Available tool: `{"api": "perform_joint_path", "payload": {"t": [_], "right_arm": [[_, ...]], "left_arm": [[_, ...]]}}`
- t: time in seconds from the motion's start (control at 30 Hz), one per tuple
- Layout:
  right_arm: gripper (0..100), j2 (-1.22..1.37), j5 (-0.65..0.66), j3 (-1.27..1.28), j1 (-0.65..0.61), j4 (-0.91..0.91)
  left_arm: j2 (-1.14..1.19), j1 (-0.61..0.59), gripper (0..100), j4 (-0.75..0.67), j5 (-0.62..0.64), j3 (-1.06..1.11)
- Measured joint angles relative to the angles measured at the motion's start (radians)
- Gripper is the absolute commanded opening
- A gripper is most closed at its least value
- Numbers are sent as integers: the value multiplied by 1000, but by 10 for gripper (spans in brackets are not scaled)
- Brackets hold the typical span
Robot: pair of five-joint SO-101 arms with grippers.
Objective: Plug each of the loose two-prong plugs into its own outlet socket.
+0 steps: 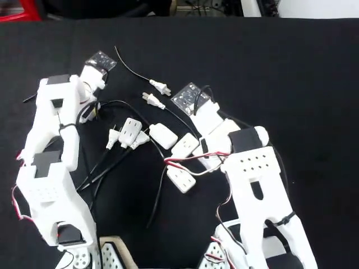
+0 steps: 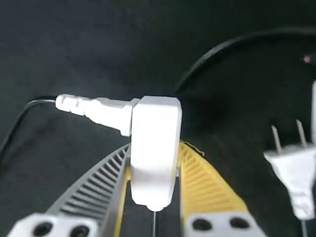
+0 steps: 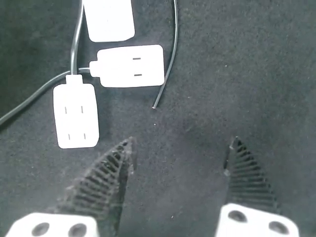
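Sockets come first: four white socket blocks [image 1: 162,134] lie close together in the middle of the black table [image 1: 303,73]. One more, the held socket [image 2: 155,123], is pinched tight in the left gripper [image 2: 154,147], between a grey finger and a yellow finger [image 2: 210,185]. A white plug [image 2: 98,109] is stuck into its side. Four plugs [image 1: 160,87] lie near the blocks, two by two. The right gripper [image 3: 182,140] is spread wide over the table, just beside three of the blocks. Behind the table are a red thing [image 1: 17,8] and some dark cables [image 1: 202,7].
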Motion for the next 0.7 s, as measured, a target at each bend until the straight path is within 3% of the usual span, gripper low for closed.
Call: {"api": "perform_joint_path", "payload": {"t": [0.13, 0.3, 0.4, 0.7], "right_arm": [[286, 0, 0, 0, -2, 0], [286, 0, 0, 0, -2, 0], [286, 0, 0, 0, -2, 0], [286, 0, 0, 0, -2, 0]], "left_arm": [[0, 8, 39, 186, 3, -101], [0, 12, 211, 399, 98, -236], [0, 12, 268, 440, 149, -278], [0, 12, 256, 503, 196, -290]]}}
